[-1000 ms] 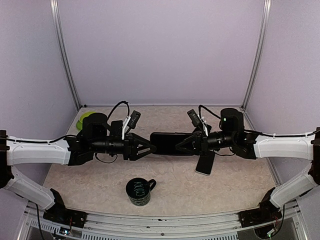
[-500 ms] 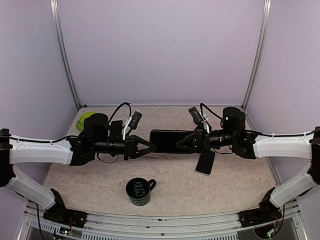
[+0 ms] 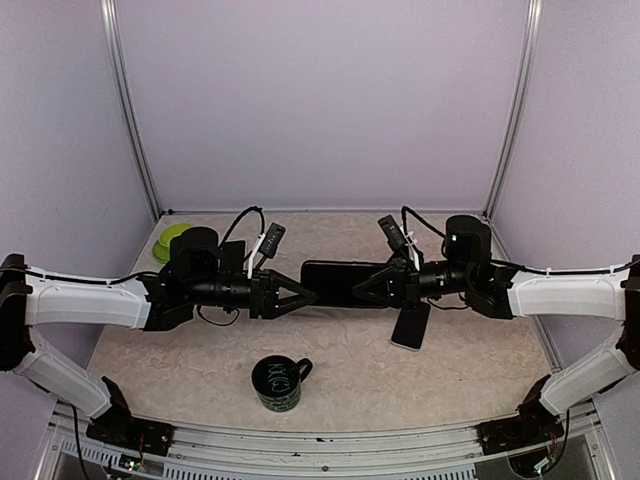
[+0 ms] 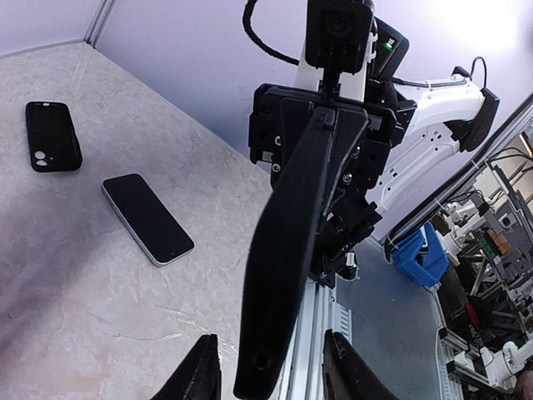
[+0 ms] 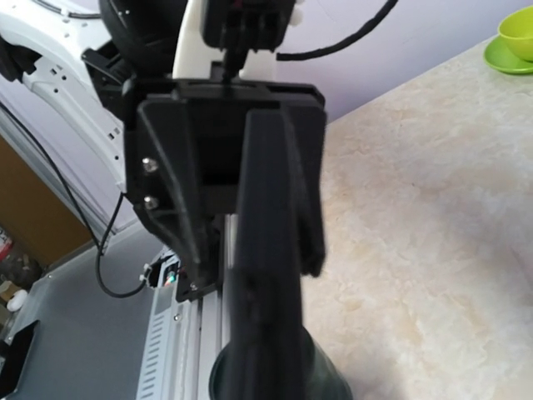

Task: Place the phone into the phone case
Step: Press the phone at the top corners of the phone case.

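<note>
My right gripper (image 3: 358,288) is shut on one end of a black phone-sized slab (image 3: 335,285), held level above the table; I cannot tell whether it is a phone or a case. My left gripper (image 3: 312,297) stands open around the slab's other end (image 4: 265,367), with a gap on each side. A phone (image 4: 147,218) with a pale rim lies screen-up on the table, and it also shows below the right arm in the top view as the phone (image 3: 410,326). A black phone case (image 4: 52,135) with camera cutouts lies beyond it, hidden in the top view.
A dark mug (image 3: 277,383) stands near the front edge, below the slab. A green bowl (image 3: 172,240) sits at the back left. The metal rail (image 4: 329,317) runs along the near table edge. Purple walls close in the back and sides.
The left jaws pinched in toward the slab's end and have parted again. The left arm has edged slightly right. The right arm keeps its hold, barely moved.
</note>
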`<action>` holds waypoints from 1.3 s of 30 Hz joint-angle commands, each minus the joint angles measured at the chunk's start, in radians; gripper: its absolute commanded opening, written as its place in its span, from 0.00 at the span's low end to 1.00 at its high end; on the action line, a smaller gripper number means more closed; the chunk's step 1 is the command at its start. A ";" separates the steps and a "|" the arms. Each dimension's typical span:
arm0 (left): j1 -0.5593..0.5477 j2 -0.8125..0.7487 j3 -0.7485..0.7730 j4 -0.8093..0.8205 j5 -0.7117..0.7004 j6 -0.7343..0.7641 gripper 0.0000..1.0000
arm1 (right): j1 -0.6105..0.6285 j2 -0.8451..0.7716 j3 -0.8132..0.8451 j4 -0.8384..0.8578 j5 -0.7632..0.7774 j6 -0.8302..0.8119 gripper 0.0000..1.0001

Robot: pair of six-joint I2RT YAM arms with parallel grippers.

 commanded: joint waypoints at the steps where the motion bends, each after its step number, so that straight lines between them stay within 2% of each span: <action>1: 0.022 -0.014 -0.004 0.009 0.005 0.006 0.49 | -0.006 -0.009 0.005 0.070 -0.040 0.008 0.00; 4: 0.041 -0.035 -0.006 -0.005 -0.001 0.020 0.55 | -0.007 0.001 0.007 0.076 -0.087 0.022 0.00; 13: 0.049 -0.039 0.034 -0.058 -0.032 0.074 0.53 | -0.007 0.048 0.009 0.096 -0.129 0.073 0.00; 17: 0.049 -0.025 0.057 -0.053 -0.024 0.074 0.42 | -0.007 0.063 0.008 0.075 -0.125 0.062 0.00; 19: 0.049 -0.018 0.065 -0.056 -0.020 0.076 0.32 | -0.006 0.070 0.007 0.063 -0.125 0.055 0.00; 23: 0.049 -0.018 0.067 -0.061 -0.024 0.079 0.06 | -0.008 0.074 0.002 0.056 -0.126 0.047 0.00; 25: 0.050 -0.023 0.061 -0.061 -0.030 0.075 0.00 | -0.015 0.075 -0.004 0.057 -0.115 0.050 0.00; 37: 0.117 -0.052 -0.018 0.069 0.049 -0.076 0.00 | -0.064 0.127 -0.056 0.212 -0.195 0.164 0.00; 39: 0.121 -0.041 -0.022 0.090 0.063 -0.101 0.05 | -0.064 0.131 -0.059 0.222 -0.196 0.171 0.00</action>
